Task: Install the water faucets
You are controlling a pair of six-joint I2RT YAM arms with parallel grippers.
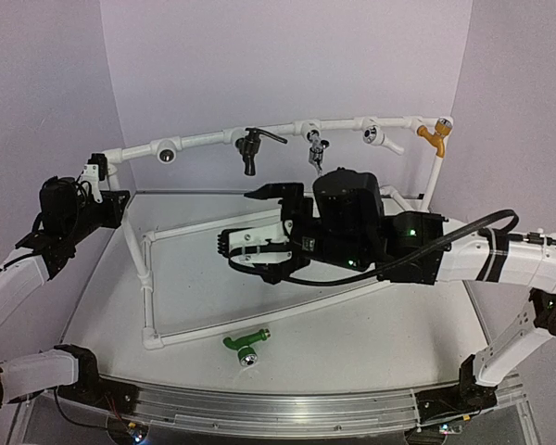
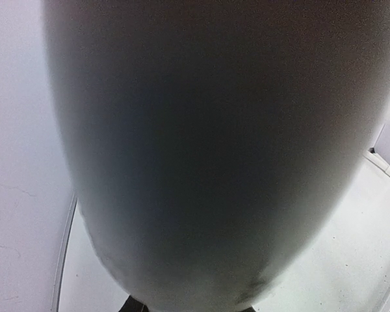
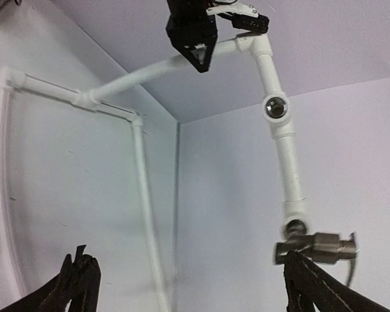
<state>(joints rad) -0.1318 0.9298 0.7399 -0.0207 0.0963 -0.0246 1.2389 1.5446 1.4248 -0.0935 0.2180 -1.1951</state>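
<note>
We see the dark faucet (image 1: 250, 151) mounted on the top rail of the white pipe frame (image 1: 204, 141), left of the middle. Its body hangs down from the fitting, so its long axis runs from the rail toward the bench (image 1: 371, 357). Its lever handle sticks out sideways to the right, along the rail.

The green faucet (image 1: 244, 343) lies on its side on the bench, just on the near side of the frame's front pipe and well apart from both arms. Its green body runs roughly left to right, and a round silver end is turned toward the near edge.

The right fingers (image 3: 81, 286) stand wide apart with nothing between them. In the right wrist view, one fingertip sits just below the dark faucet; we cannot tell whether it touches.

The left fingers (image 3: 194, 39) are at the frame's rear left corner and look closed around the pipe. A dark grey blur fills most of the left wrist view.
</note>
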